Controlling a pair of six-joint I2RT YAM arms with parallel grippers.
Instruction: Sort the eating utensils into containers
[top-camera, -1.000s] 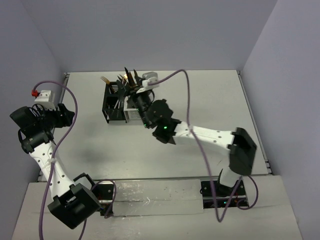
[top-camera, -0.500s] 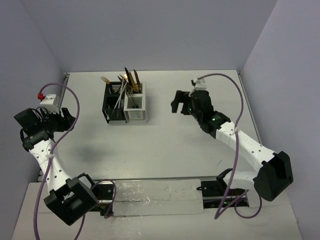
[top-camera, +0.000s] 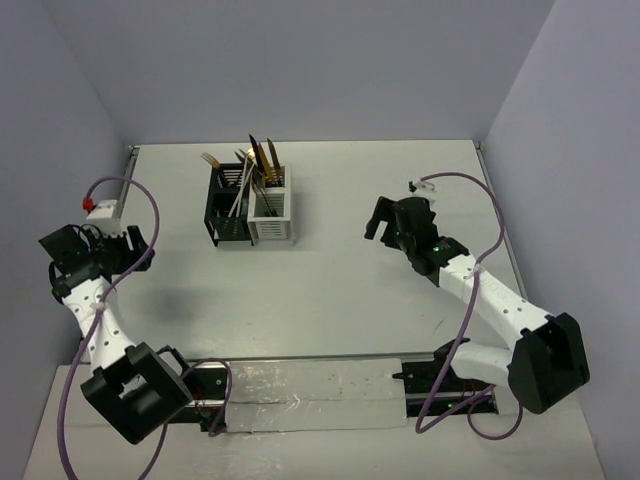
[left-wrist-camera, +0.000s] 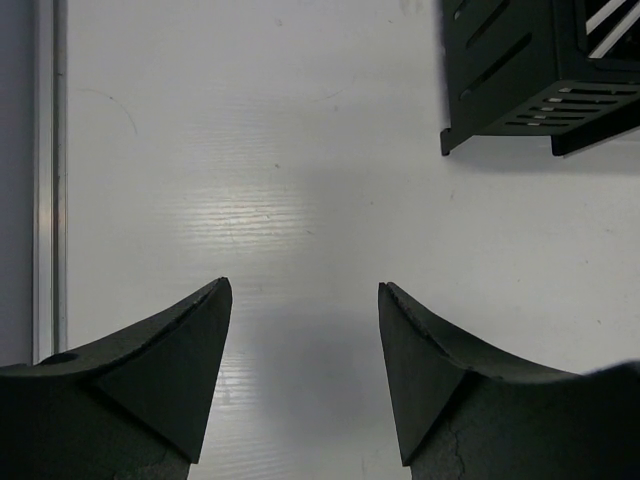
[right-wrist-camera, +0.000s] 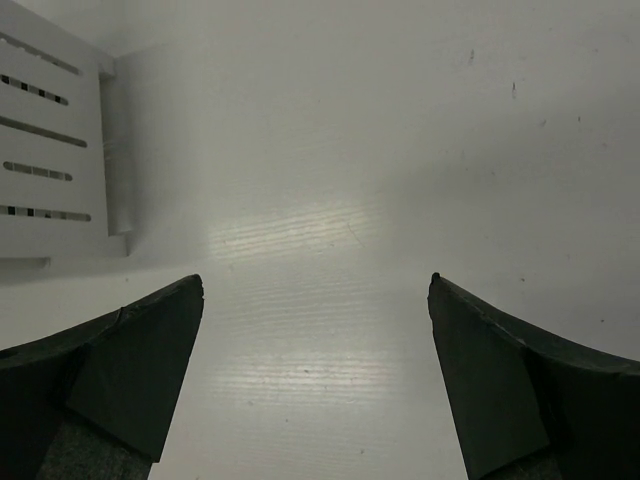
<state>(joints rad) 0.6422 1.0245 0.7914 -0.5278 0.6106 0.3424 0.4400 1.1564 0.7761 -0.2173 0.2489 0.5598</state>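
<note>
The black caddy (top-camera: 227, 208) and the white caddy (top-camera: 271, 212) stand joined side by side at the back of the table. Several utensils (top-camera: 254, 163), gold-headed and black, stand upright in them. My left gripper (top-camera: 138, 243) is open and empty at the left side, its wrist view showing the black caddy's corner (left-wrist-camera: 530, 80) at upper right. My right gripper (top-camera: 372, 222) is open and empty to the right of the caddies, its wrist view showing the white caddy's wall (right-wrist-camera: 50, 150) at left. No utensil lies loose on the table.
A metal rail (top-camera: 310, 385) runs along the near edge between the arm bases. Purple cables (top-camera: 140, 205) loop over both arms. The table's left edge strip (left-wrist-camera: 42, 180) shows in the left wrist view. Grey walls close the back and sides.
My right arm has drawn back from above the caddies to the right side and lowered. The utensils stay in the caddies. My left arm has shifted slightly nearer.
</note>
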